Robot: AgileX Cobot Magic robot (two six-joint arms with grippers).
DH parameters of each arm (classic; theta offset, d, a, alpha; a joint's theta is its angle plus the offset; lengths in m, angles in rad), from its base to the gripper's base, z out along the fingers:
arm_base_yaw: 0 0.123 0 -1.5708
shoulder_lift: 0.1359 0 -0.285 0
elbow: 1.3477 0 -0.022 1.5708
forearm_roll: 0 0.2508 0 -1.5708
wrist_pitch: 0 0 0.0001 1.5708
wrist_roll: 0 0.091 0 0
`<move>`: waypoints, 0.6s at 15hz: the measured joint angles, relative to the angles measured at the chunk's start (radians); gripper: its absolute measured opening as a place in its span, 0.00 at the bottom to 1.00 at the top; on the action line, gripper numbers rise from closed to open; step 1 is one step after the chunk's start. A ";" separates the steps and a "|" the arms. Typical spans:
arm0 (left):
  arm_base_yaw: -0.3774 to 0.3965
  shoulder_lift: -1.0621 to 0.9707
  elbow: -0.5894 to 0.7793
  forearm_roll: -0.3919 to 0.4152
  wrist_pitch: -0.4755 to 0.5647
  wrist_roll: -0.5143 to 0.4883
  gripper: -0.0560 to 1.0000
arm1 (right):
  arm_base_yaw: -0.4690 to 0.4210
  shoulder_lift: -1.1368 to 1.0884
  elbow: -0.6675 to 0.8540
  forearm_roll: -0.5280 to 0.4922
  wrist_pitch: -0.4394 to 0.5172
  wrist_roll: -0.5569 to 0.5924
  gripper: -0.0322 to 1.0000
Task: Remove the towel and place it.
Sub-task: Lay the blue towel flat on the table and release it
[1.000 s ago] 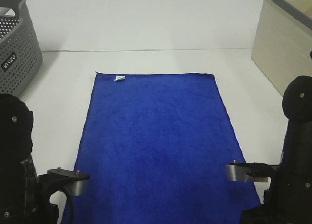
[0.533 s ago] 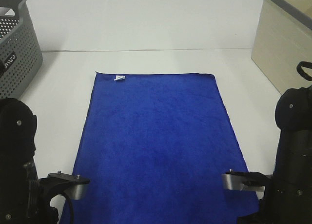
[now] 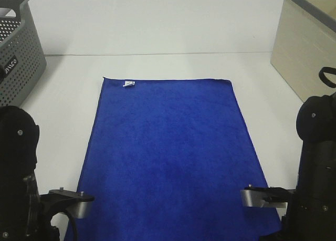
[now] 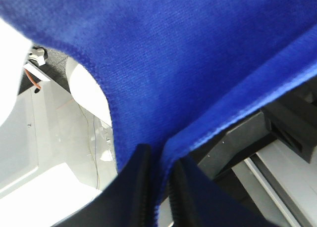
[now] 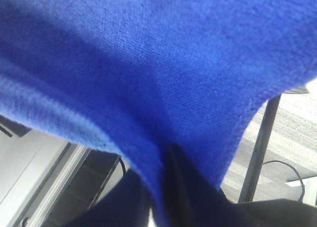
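The royal-blue towel (image 3: pixel 170 157) lies spread flat on the white table, its small white tag (image 3: pixel 128 84) at the far short edge. Both arms are at the near edge of the table, by the towel's near corners. In the left wrist view my left gripper (image 4: pixel 159 187) is shut on the towel (image 4: pixel 188 59), pinching a fold of its stitched edge. In the right wrist view my right gripper (image 5: pixel 161 187) is shut on the towel (image 5: pixel 148 64) at its hanging edge. The fingertips themselves are hidden in the exterior view.
A grey perforated basket (image 3: pixel 18 57) stands at the far left. A beige box (image 3: pixel 307 46) stands at the far right. The bare white table (image 3: pixel 168 67) runs behind the towel. The table's frame and floor show below the hanging cloth in both wrist views.
Both arms have hardly moved at the table's front edge. The towel still lies flat in the same place.
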 joint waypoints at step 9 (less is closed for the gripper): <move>0.000 0.000 0.000 -0.027 0.037 -0.001 0.62 | 0.000 0.000 0.000 0.059 0.021 0.011 0.68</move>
